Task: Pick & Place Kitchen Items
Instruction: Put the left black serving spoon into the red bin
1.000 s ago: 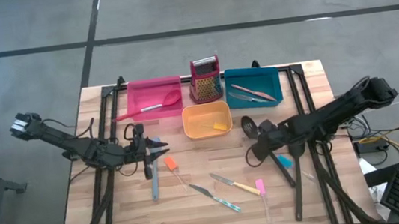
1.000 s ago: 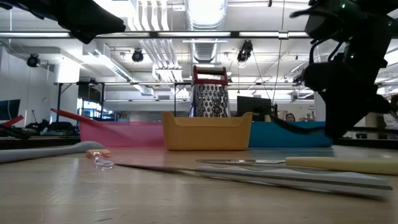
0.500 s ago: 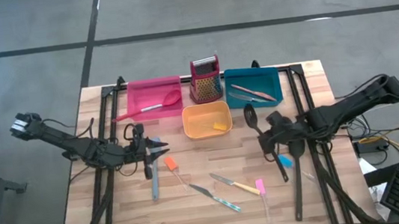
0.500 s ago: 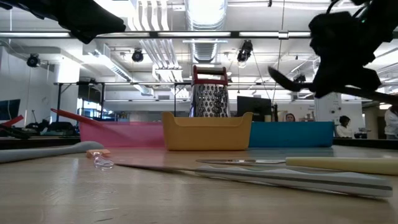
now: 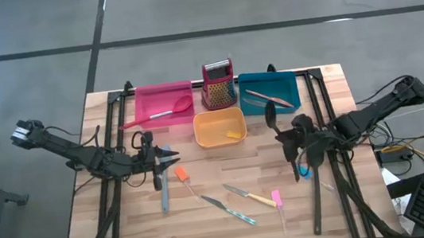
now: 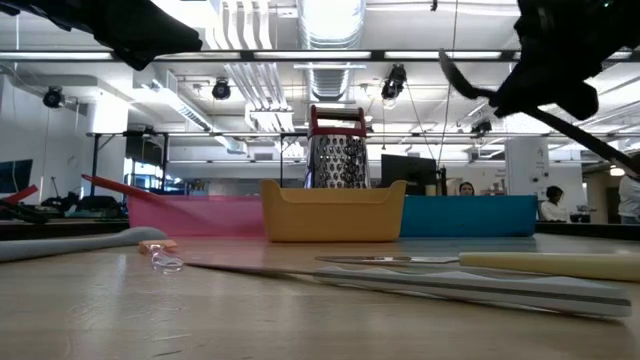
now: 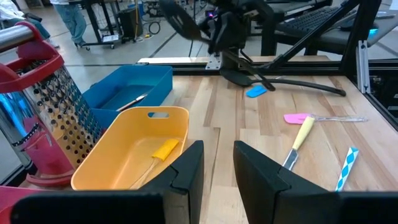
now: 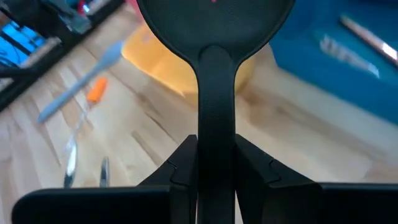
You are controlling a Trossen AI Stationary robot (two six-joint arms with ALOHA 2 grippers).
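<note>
My right gripper is shut on a long black spoon, held above the table's right half, in front of the teal tray. In the low view the spoon is high up and slants, head up. My left gripper is nearly shut and empty at the table's left, low over a grey spatula beside an orange piece. Slim knives, a yellow-handled piece, a pink piece and a blue piece lie flat on the wood. My right gripper pinches the black spoon's handle between its two fingers, closer to the head than to the free end. The handle runs across the fingers, and the head sticks out past the fingertips. The spoon is lifted clear and tilted, head up and tail lower.
A pink tray with a red spoon, an orange tray with a yellow piece, and the teal tray with utensils stand at the back. A red box grater stands upright between them.
My right gripper has risen with the black spoon. The spoon, which lay along the table, is now lifted clear and has tipped head up.
</note>
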